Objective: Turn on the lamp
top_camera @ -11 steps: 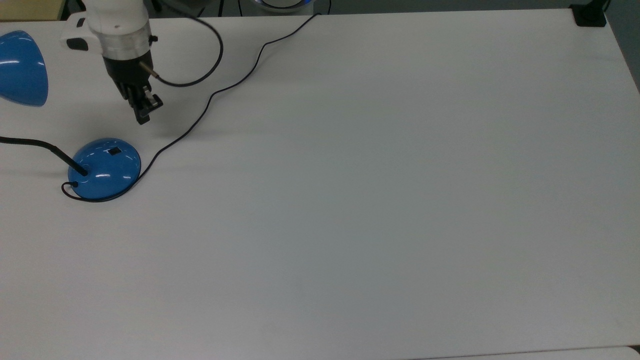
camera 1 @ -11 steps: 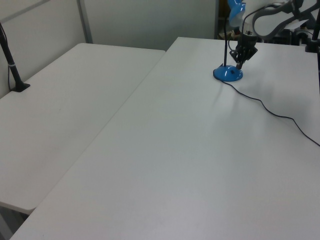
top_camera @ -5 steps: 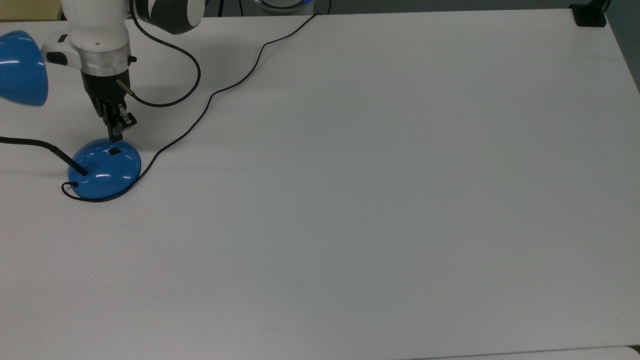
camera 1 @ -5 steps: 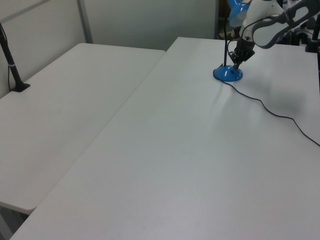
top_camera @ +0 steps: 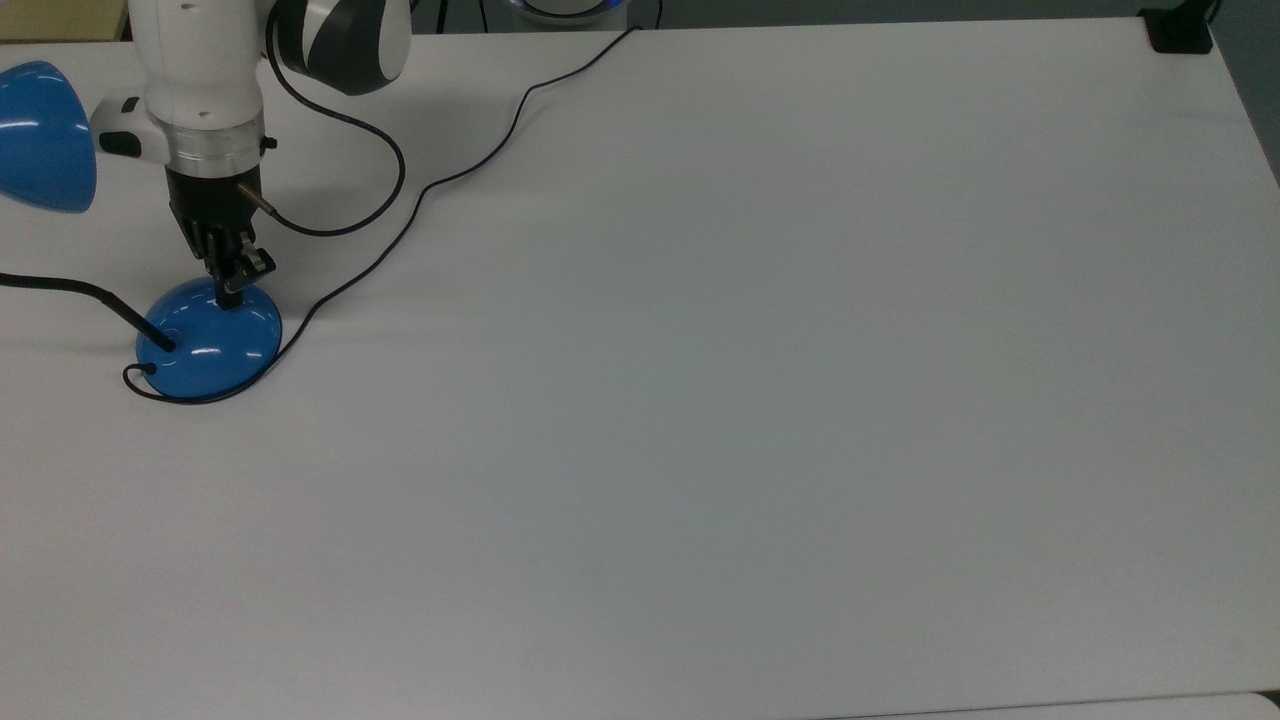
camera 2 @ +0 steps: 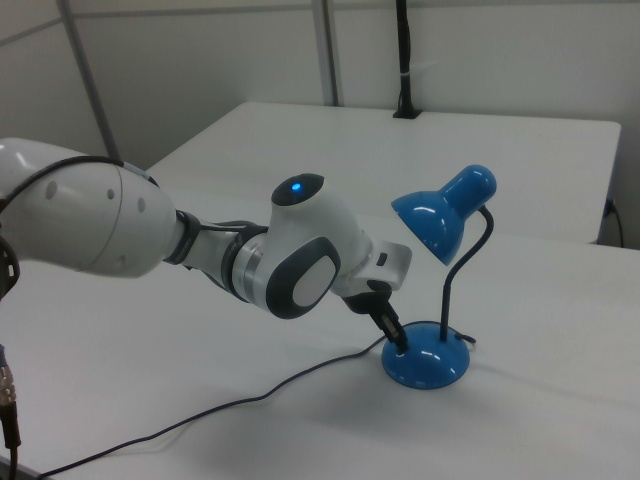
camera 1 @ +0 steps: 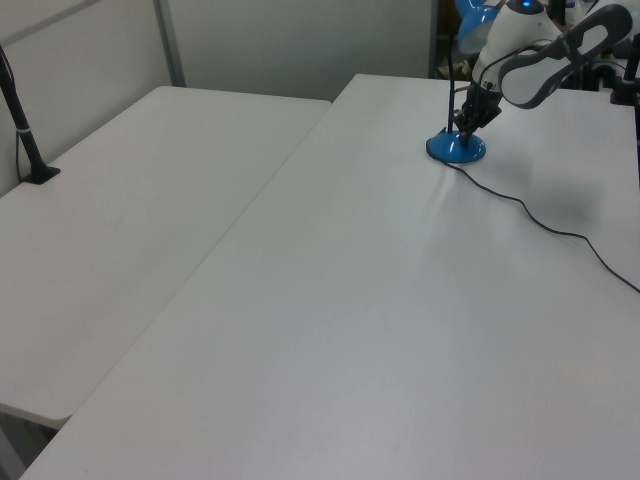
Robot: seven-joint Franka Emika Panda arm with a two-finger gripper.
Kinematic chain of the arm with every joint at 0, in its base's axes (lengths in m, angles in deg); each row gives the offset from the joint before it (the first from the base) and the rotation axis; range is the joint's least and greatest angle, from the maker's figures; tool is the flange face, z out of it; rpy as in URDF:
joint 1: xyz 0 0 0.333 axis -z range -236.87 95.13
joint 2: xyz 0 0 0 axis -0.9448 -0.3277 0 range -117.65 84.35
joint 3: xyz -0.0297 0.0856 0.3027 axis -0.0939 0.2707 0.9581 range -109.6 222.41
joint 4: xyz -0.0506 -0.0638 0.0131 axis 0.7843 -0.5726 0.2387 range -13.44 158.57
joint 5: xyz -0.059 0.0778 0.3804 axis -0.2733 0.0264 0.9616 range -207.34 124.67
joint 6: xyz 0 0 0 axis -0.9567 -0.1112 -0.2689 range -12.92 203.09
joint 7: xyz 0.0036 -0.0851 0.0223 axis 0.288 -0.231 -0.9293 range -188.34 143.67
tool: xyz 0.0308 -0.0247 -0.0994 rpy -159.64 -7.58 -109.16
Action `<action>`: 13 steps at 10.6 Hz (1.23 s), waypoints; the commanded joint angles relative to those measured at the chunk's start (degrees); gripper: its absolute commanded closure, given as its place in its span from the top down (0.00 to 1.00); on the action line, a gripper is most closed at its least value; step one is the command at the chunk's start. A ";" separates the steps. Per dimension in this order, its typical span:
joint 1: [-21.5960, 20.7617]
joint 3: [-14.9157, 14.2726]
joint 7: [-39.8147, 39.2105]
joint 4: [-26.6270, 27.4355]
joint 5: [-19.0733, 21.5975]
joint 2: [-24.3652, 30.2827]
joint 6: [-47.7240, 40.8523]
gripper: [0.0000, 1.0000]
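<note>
Pressing down over the lamp (top_camera: 208,340) base at the top view's far left of the table (top_camera: 700,400), the gripper (top_camera: 232,290) sat right over the switch spot, tip at or just touching the dome. Fingers looked closed together, holding nothing, though small here. Shade (camera 2: 443,213) showed no glow yet; the remaining move was probably straight down.

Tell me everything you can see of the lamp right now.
The lamp is glossy blue, with a round dome base, a thin black curved neck and a cone shade tilted downward. It stands upright near the table's far corner at the top view's left. Its black cord loops round the base and trails away across the table. The tool presses its tip on the base's top. No glow shows.
</note>
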 commanded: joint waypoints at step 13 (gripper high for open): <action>-9.56 10.26 -8.31 -4.69 -1.01 11.50 -30.21 0.00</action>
